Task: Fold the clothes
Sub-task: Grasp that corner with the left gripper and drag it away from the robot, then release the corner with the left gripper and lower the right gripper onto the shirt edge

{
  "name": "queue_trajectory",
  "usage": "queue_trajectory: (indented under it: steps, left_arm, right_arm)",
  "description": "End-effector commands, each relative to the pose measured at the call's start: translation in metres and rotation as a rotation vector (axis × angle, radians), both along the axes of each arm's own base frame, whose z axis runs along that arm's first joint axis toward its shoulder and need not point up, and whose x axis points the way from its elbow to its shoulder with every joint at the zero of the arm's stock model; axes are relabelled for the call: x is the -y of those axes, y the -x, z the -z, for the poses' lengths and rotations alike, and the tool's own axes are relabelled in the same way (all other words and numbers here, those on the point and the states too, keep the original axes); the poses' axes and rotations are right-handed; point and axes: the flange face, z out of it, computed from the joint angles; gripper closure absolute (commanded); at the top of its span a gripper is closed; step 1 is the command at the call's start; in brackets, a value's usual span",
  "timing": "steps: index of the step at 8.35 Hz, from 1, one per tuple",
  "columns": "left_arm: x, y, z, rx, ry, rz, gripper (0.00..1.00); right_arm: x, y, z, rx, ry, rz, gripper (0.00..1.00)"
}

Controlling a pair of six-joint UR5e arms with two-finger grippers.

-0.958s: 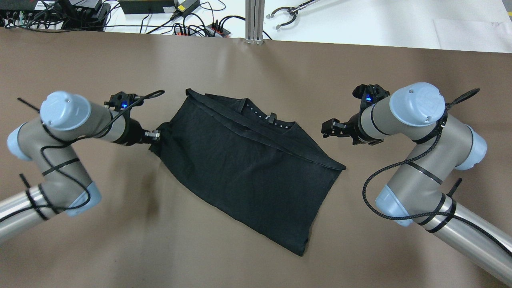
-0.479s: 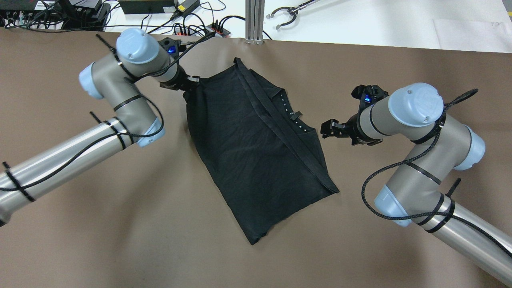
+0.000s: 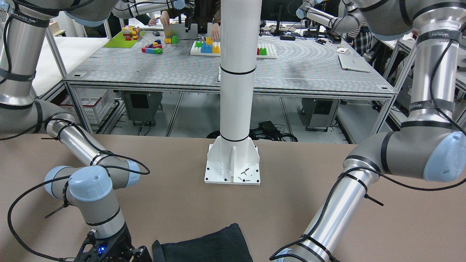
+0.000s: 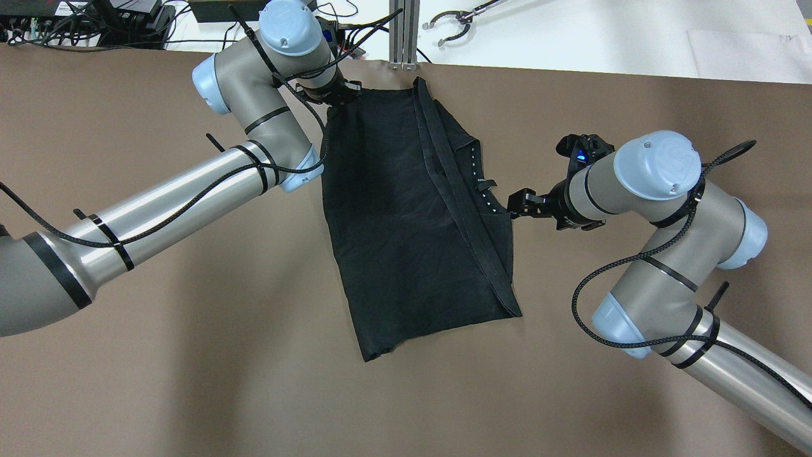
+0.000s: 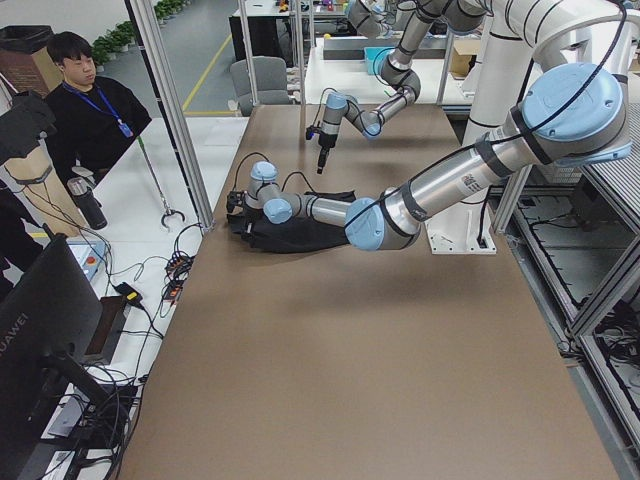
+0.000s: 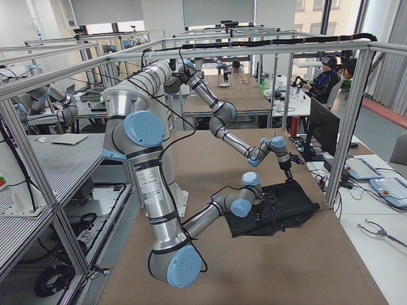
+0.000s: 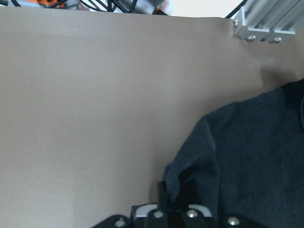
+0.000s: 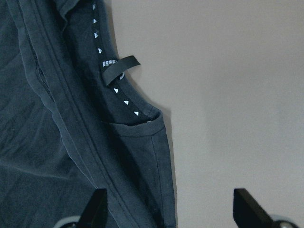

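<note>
The black clothes (image 4: 406, 209) lie lengthwise on the brown table, running from the far edge toward the robot, with the collar and its row of white marks (image 8: 114, 80) on the right side. My left gripper (image 4: 342, 95) is shut on the far left corner of the garment, and the left wrist view shows the pinched cloth (image 7: 223, 156) at my left gripper (image 7: 173, 209). At the collar side my right gripper (image 4: 515, 204) stands open. Its fingers (image 8: 97, 209) are spread wide over the garment's right edge. In the front-facing view the clothes (image 3: 207, 247) show at the bottom edge.
An aluminium post (image 4: 405, 38) stands at the table's far edge, close to my left gripper. Cables and power strips (image 4: 127, 25) lie beyond that edge. The white pillar's base plate (image 3: 233, 163) is bolted to the robot's side of the table. A person (image 5: 85, 110) stands at the table's corner.
My left gripper has dragged its corner toward the far edge and to the right, swinging the garment from diagonal to lengthwise. The collar edge now lies under the right gripper, which has hardly moved.
</note>
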Motion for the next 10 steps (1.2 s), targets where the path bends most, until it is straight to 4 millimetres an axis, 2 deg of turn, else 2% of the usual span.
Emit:
queue_trajectory:
  steps: [1,2,3,4,5,6,7,8,9,10]
  left_arm:
    - [0.015,0.025,0.009,0.029,-0.094,-0.032,0.06]
    - [0.021,0.059,0.007,-0.002,-0.107,-0.029,0.05]
    - [0.028,0.109,0.005,-0.078,-0.076,-0.073,0.05]
    - [0.022,0.124,-0.006,-0.104,-0.067,-0.094,0.05]
    - [0.017,0.121,-0.017,-0.102,-0.063,-0.099,0.05]
    - [0.016,0.120,-0.017,-0.102,-0.063,-0.101,0.05]
    - [0.015,0.119,-0.019,-0.101,-0.061,-0.103,0.05]
    - [0.015,0.119,-0.021,-0.100,-0.059,-0.102,0.05]
    - [0.015,0.119,-0.021,-0.101,-0.062,-0.101,0.05]
    - [0.014,0.119,-0.026,-0.100,-0.060,-0.103,0.05]
  right_arm:
    - [0.006,0.006,-0.005,-0.018,-0.015,0.018,0.06]
    - [0.011,0.010,-0.004,-0.022,-0.018,0.015,0.06]
    - [0.023,0.021,0.002,-0.021,0.004,0.000,0.07]
    - [0.025,0.030,-0.006,-0.010,0.063,-0.029,0.09]
    - [0.022,0.034,-0.006,0.017,0.135,-0.081,0.11]
    - [0.018,0.039,-0.013,0.021,0.174,-0.129,0.11]
    - [0.012,0.052,-0.019,0.027,0.137,-0.158,0.11]
    - [0.006,0.067,-0.027,0.048,0.161,-0.195,0.13]
    - [-0.002,0.086,-0.038,0.057,0.153,-0.199,0.20]
    - [-0.007,0.090,-0.055,0.063,0.141,-0.201,0.22]
